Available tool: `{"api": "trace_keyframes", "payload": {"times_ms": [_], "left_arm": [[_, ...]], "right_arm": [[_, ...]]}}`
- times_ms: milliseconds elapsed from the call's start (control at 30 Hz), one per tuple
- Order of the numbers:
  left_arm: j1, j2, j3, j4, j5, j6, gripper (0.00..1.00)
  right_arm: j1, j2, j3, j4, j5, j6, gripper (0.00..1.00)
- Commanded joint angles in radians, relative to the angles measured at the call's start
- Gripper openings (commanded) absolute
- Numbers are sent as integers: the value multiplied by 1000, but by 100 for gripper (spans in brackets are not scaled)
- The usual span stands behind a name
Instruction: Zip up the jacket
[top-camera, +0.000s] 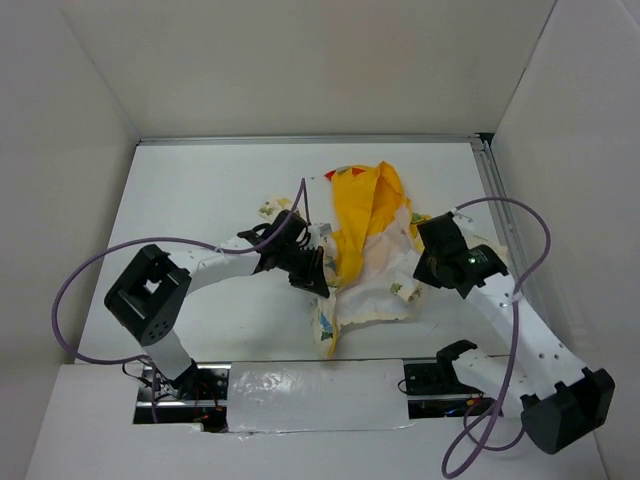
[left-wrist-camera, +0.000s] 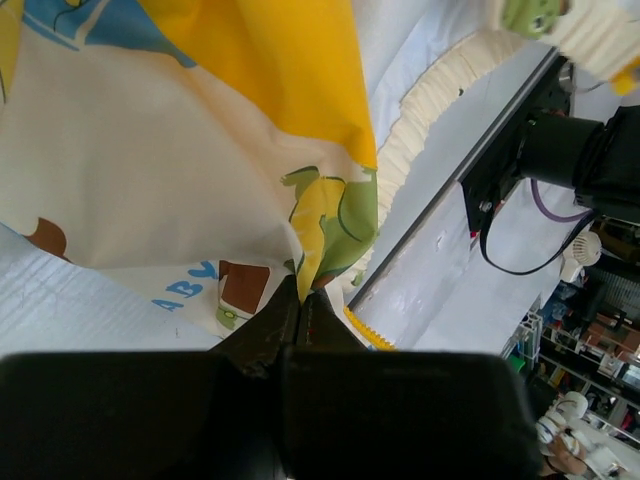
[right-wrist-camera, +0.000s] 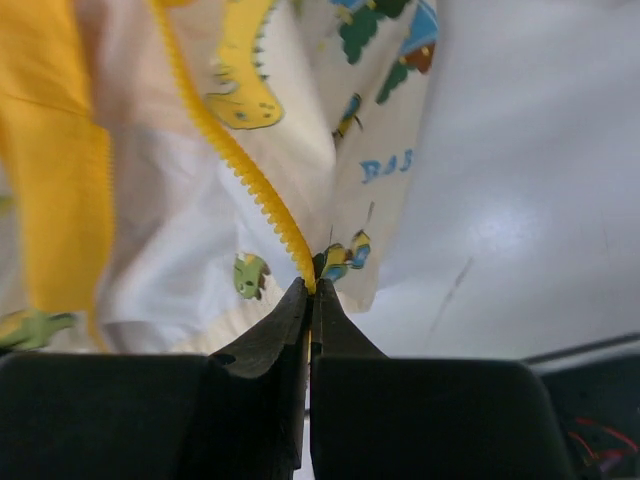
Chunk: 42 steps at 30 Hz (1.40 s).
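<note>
Two hands, one jacket (top-camera: 372, 240).
Closed tight, left hand (left-wrist-camera: 303, 305) and right hand (right-wrist-camera: 312, 292) pinch fabric, right seemingly at one zipper (right-wrist-camera: 245, 170).

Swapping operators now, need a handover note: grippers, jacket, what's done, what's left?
Left gripper: shut on the jacket, pinching a printed edge.
Right gripper: shut on the jacket at the end of a row of yellow zipper teeth.
Jacket: mid-table, crumpled and open, yellow lining up, held between both arms.
Done: each gripper has an edge; nothing is zipped.
Left: the two sides are not joined and no slider is visible. Probably bring the ends together, seat the zipper, then pull it up.
</note>
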Motion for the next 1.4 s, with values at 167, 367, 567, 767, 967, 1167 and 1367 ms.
{"api": "trace_keyframes", "payload": {"times_ms": [167, 367, 567, 767, 967, 1167, 1367], "left_arm": [[26, 67, -21, 57, 62, -10, 0], [83, 194, 75, 123, 176, 18, 0], [178, 445, 409, 87, 306, 62, 0], [237, 607, 786, -97, 483, 144, 0], [240, 308, 489, 11, 569, 208, 2], [264, 81, 128, 52, 466, 121, 69], [277, -106, -87, 12, 312, 67, 99]], "right_arm": [[33, 389, -37, -44, 133, 86, 0], [-9, 791, 312, -58, 249, 21, 0], [-146, 1150, 733, -16, 193, -114, 0], [-233, 1208, 1088, -133, 236, -157, 0], [-193, 804, 705, -61, 210, -213, 0], [-109, 649, 505, -153, 289, -175, 0], [8, 793, 587, -272, 395, -109, 0]]}}
